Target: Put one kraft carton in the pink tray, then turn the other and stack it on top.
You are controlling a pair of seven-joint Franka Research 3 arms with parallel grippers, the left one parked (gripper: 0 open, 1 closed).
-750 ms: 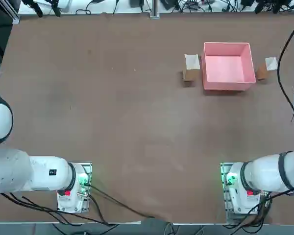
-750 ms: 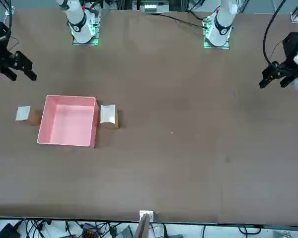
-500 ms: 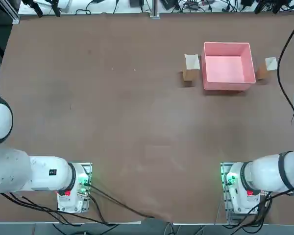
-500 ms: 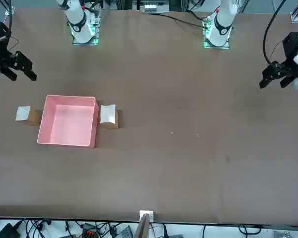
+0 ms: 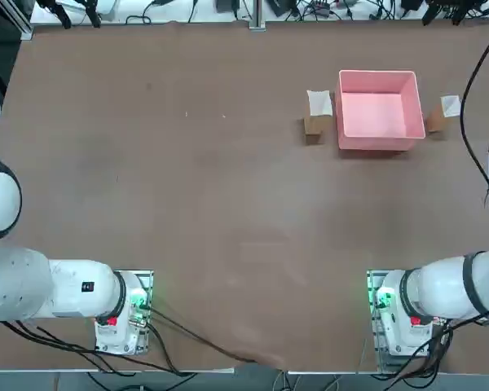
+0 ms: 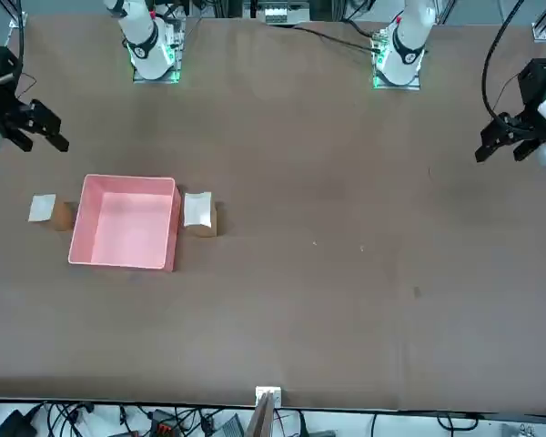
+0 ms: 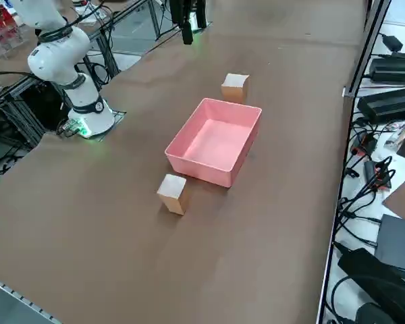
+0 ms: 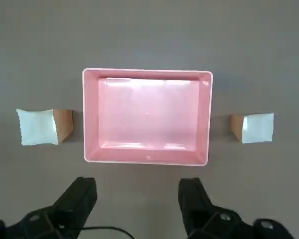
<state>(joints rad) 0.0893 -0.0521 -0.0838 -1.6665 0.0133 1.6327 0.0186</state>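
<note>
The pink tray point(image 5: 376, 145) point(image 6: 123, 262) point(image 7: 197, 166) point(image 8: 147, 160) sits empty at the far right of the table. One kraft carton point(image 5: 318, 114) point(image 6: 198, 214) point(image 7: 234, 86) point(image 8: 42, 126) with a white face stands just off the tray's left wall. The other kraft carton point(image 5: 442, 114) point(image 6: 50, 211) point(image 7: 173, 193) point(image 8: 253, 127) stands off its right wall. My right gripper point(image 6: 42, 138) point(image 8: 138, 199) hangs high above the table on the robot's side of the tray, open and holding nothing. It is out of the top view.
The right arm's base point(image 5: 399, 314) point(image 7: 84, 118) is bolted at the table's near edge. A black cable point(image 5: 473, 122) hangs beside the right carton. Cables and black boxes point(image 7: 391, 74) lie past the far edge.
In the front view my right gripper has shifted very slightly. The tray and both cartons have not moved.
</note>
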